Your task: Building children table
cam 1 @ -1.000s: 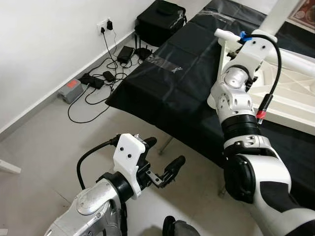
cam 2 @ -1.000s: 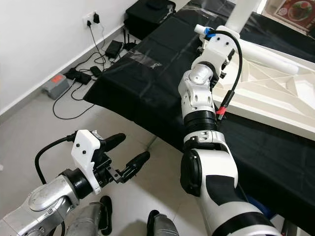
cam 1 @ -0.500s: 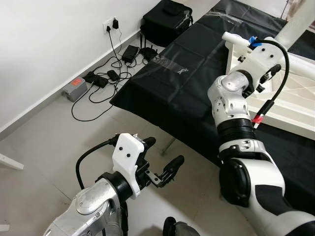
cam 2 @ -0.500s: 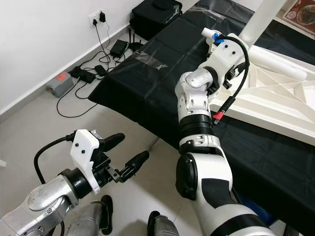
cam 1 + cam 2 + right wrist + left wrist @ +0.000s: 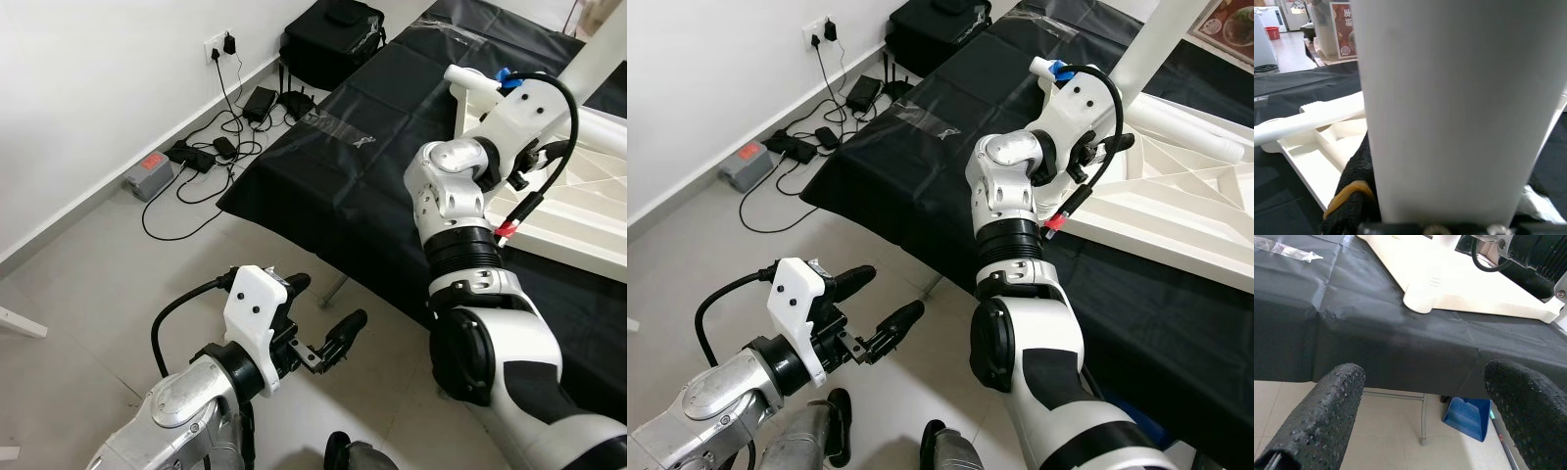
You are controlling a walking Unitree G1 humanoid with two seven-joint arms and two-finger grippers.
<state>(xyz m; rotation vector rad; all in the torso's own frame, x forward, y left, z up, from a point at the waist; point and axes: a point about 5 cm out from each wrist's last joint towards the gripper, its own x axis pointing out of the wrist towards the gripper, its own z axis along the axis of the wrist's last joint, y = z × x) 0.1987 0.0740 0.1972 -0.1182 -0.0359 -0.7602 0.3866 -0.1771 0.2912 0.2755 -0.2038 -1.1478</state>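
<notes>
Right wrist view: the right gripper still clamps the white table leg, now swung upright for fitting; left gripper hangs spread.

We can read very little: a red poster standing on a counter behind the black-covered table carries white Chinese characters, the top one looking like "新"; its remaining characters are too small for us to make out.
</notes>
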